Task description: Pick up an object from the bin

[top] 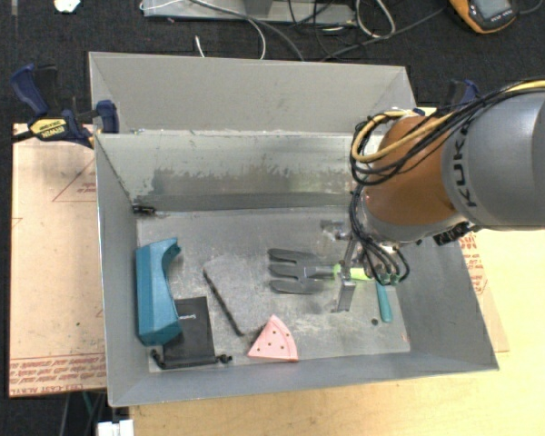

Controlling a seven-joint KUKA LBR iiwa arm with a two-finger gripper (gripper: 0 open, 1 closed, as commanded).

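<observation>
My gripper [344,294] hangs below the arm's wrist at the right middle of the bin, low over the floor. Just left of it lies a grey three-pronged tool [293,273], its prongs pointing left and its right end reaching under the gripper, where a bit of green shows. A teal pen-like stick [383,304] lies just right of the gripper, pointing toward the front. I cannot make out anything held in the gripper.
A pink triangular wedge [273,341] lies near the front wall. A thin dark rod [222,303] slants left of it. At the left, a blue dispenser-like thing [154,289] stands beside a black flat block [191,331]. The arm covers the bin's right back.
</observation>
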